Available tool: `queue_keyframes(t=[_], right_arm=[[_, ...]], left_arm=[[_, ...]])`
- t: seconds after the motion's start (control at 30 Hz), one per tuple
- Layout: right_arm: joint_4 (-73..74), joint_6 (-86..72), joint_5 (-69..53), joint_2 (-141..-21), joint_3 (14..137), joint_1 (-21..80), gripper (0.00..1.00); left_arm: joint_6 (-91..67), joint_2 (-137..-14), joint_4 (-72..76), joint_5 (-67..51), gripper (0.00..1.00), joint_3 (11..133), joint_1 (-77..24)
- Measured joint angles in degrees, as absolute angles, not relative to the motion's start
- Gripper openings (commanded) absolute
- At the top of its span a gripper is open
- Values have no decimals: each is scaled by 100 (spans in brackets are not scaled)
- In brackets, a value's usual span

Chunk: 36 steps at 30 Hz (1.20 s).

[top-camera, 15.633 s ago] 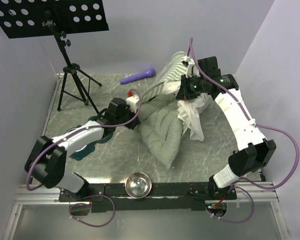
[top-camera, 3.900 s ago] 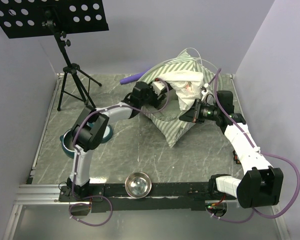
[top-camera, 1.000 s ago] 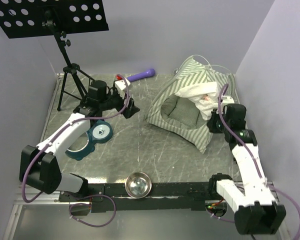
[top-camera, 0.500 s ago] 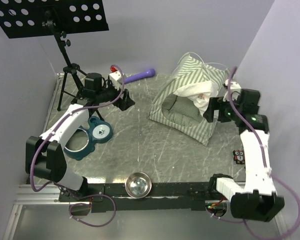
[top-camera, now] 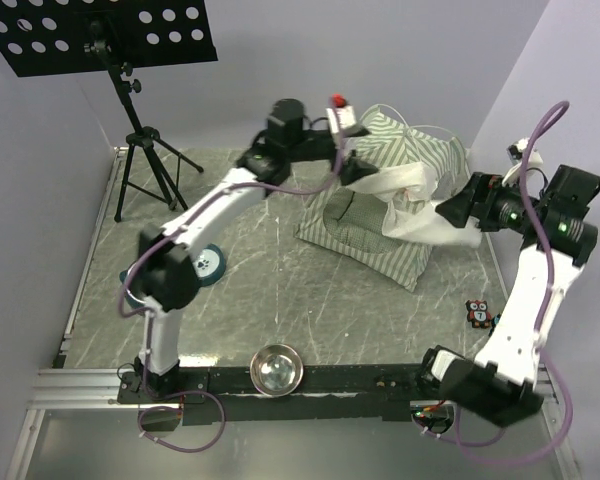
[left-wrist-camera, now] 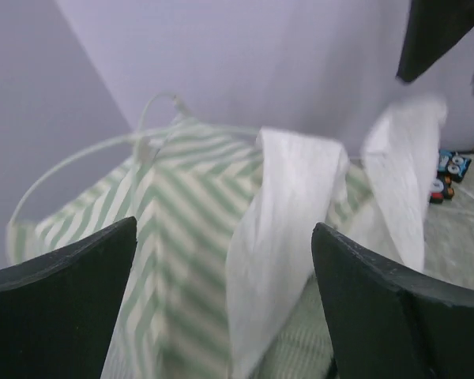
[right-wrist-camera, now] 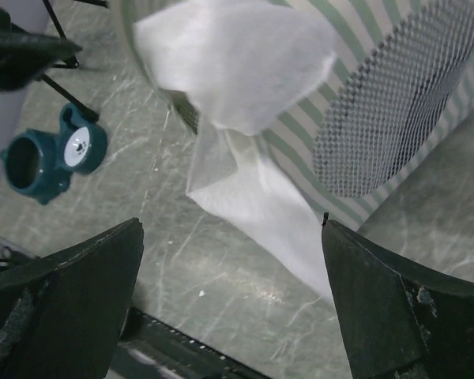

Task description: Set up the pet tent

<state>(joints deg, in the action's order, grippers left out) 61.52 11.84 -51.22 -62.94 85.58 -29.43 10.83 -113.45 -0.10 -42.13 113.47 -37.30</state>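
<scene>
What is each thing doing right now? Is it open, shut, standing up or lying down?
Tent: standing up, front open.
Flap: loose, draped across the front.
Left gripper: open, empty.
Right gripper: open, empty.
Bowl: upright, empty.
Bowl holder: lying flat.
Music stand: upright.

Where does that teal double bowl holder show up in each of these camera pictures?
Top external: teal bowl holder left of centre, mostly hidden behind the left arm.
Left wrist: not in it.
Right wrist: far left, around mid-height.
Shared landmark: the striped pet tent, in all three.
</scene>
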Motion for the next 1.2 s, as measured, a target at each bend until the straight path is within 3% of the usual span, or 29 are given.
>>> queue_keyframes(t=[0.1,0.2,0.23,0.33,0.4,0.5,0.57,0.6,0.7,0.73,0.77,0.83,0.87,0.9,1.0,1.2], right_arm=[[6316,1186,-5321,-6657,8512,-3249,100],[6501,1184,-5376,-6624,8416,-3409,100],[6536,1184,-5391,-6554,8416,-3428,100],[6554,1166,-5454,-6318,8427,-3439,100],[6567,1160,-5483,-6219,8455,-3439,100],[6571,1157,-5553,-6206,8508,-3441,100],[6576,1157,-5607,-6250,8508,-3441,100],[6567,1149,-5634,-6272,8506,-3444,100],[6549,1142,-5693,-6285,8458,-3446,100],[6536,1144,-5721,-6285,8433,-3446,100],[6536,1144,-5745,-6287,8420,-3444,100],[6528,1168,-5808,-6305,8407,-3444,100],[6525,1194,-5824,-6313,8403,-3439,99],[6528,1243,-5835,-6316,8392,-3422,99],[6504,1385,-5819,-6278,8243,-3232,99],[6331,1621,-5542,-6025,7393,-1920,98]], left_arm=[[998,-12044,344,-4209,92,12007,-4066],[899,-12449,591,-4228,83,12099,-4270],[897,-12527,598,-4230,77,12101,-4307],[1033,-12702,425,-4261,39,12121,-4442],[1098,-12704,340,-4287,21,12079,-4495],[1140,-12178,792,-4355,24,11096,-4560],[1194,-11664,1074,-4364,37,10250,-4593],[1267,-11264,1247,-4329,38,9660,-4615],[1542,-10431,1363,-4281,17,8785,-4644],[1699,-10136,1319,-4289,15,8576,-4650],[1872,-9911,1199,-4318,17,8466,-4654],[2746,-9459,423,-4438,38,8405,-4657],[3306,-9266,-126,-4491,55,8390,-4654],[3710,-9118,-587,-4504,65,8348,-4654],[4611,-8621,-1900,-4515,85,7832,-4556],[4766,-7317,-3306,-4311,92,6285,-3476]])
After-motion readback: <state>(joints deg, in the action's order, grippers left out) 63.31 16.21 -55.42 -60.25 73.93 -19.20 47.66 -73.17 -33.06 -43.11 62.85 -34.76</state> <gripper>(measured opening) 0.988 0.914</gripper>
